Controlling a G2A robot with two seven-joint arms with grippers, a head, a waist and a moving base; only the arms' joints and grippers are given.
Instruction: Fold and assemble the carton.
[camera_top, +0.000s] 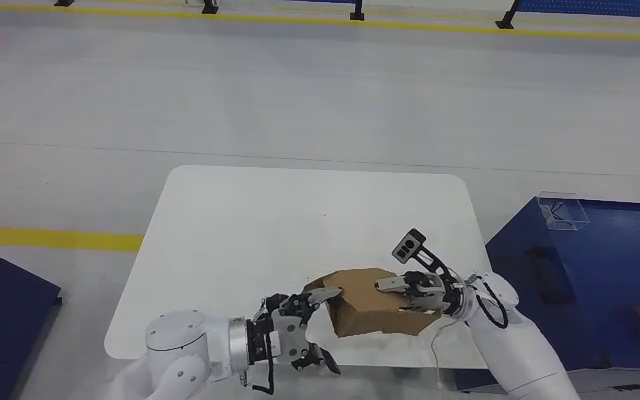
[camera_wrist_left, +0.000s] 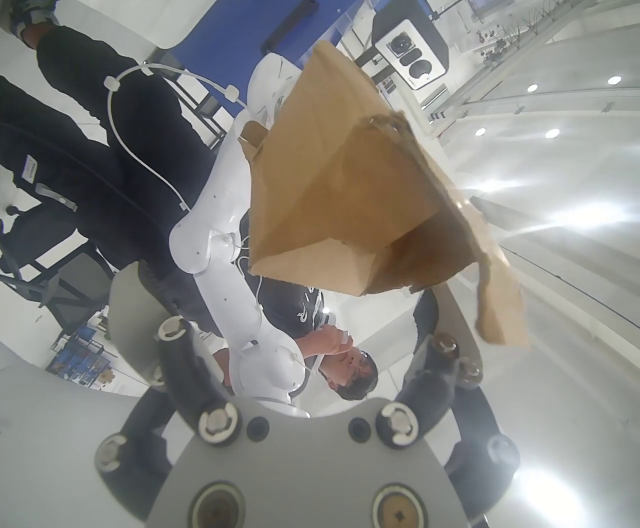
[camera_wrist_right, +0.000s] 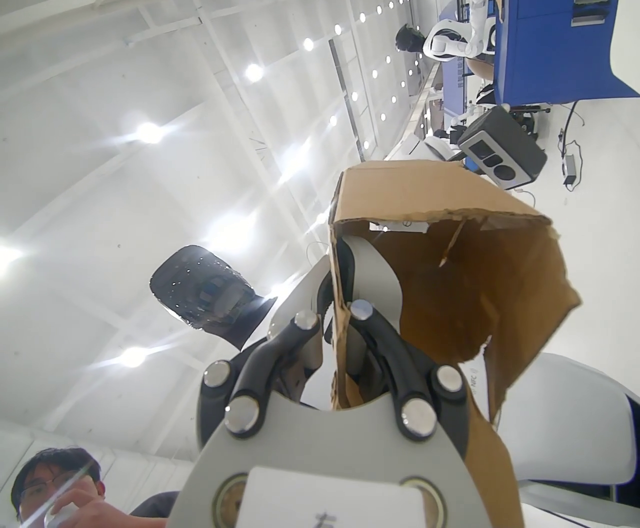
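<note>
The brown carton (camera_top: 372, 302) sat near the table's (camera_top: 300, 220) front edge, at about 5 o'clock on the white top when seen from above. Its long side ran from 9 o'clock to 3 o'clock. It was half open, with a loose flap hanging off one end.

The right pincer (camera_wrist_right: 341, 300) was at the carton's 3 o'clock end. Its two fingers were squeezed together on a thin cardboard wall, one finger inside the box and one outside.

The left pincer (camera_top: 328, 330) was at the 9 o'clock end, with its fingers spread wide apart and nothing between them. One finger was right at the carton's corner. I could not tell if it was touching.

From the left pincer, the carton lay toward 2 o'clock, very close. I think the right arm was the holder, and the left one was free to push or fold next. It would need to go in toward 2 o'clock to reach the open end.
</note>
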